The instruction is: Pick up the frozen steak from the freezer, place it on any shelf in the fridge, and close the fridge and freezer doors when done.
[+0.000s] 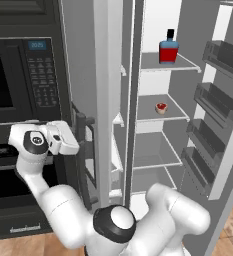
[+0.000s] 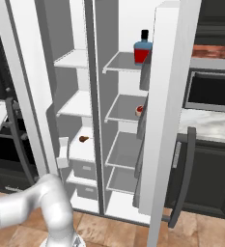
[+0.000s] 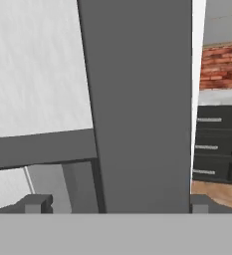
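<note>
1. Looking into the open freezer, we see the frozen steak [image 2: 84, 139] on a middle shelf [image 2: 80, 150] on the left side.
2. We hold the pincer [image 3: 115, 204] with its tips wide apart, straddling the freezer door's [image 3: 137, 99] grey handle.
3. On the right, fridge shelves carry a blue-and-red bottle [image 1: 168, 50] up top and a small red-topped item [image 1: 161, 107] below.

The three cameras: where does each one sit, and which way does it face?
Left base view: behind the arm's left, facing the open fridge; white arm, gripper by the dark door handle.
Right base view: behind its right, facing the freezer and fridge shelves; white arm low left.
Hand view: on the hand, close against a grey door handle; finger tips below.
Both base views share the blue and red bottle.
</note>
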Robot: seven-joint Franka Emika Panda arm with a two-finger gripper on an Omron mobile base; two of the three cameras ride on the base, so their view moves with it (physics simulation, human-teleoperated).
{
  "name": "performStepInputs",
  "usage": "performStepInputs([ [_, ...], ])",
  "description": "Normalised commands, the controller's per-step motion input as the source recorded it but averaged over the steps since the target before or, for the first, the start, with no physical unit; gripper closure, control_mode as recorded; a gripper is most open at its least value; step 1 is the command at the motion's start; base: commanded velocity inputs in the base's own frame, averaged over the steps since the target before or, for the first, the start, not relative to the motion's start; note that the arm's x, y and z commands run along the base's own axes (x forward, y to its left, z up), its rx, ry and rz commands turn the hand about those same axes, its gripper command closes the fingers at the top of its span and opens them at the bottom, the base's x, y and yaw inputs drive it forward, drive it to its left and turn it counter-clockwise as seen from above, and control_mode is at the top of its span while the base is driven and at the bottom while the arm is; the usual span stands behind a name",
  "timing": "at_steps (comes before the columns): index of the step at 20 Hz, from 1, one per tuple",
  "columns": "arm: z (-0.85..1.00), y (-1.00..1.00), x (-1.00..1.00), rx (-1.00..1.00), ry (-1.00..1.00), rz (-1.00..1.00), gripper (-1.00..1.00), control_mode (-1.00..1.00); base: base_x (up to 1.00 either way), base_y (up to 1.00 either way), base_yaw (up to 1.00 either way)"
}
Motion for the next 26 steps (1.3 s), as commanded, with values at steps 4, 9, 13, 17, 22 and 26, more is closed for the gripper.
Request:
performStepInputs([
  [4,0.0,-0.71,0.68,0.0,-0.05,0.06,-1.0,-1.0,0.0,0.0,0.0],
  [9,-0.01,-0.92,0.62,0.0,-0.12,0.13,-1.0,-1.0,0.0,0.0,0.0],
  [13,0.0,-0.94,0.73,0.0,-0.07,0.13,-1.0,-1.0,0.0,0.0,0.0],
  [17,0.0,-0.49,0.89,0.0,0.0,0.03,-1.0,-1.0,0.0,0.0,0.0],
  [22,0.0,-0.38,0.95,0.0,0.0,0.02,-1.0,-1.0,0.0,0.0,0.0],
  [26,0.0,-0.42,1.0,0.0,0.0,0.04,-1.0,-1.0,0.0,0.0,0.0],
])
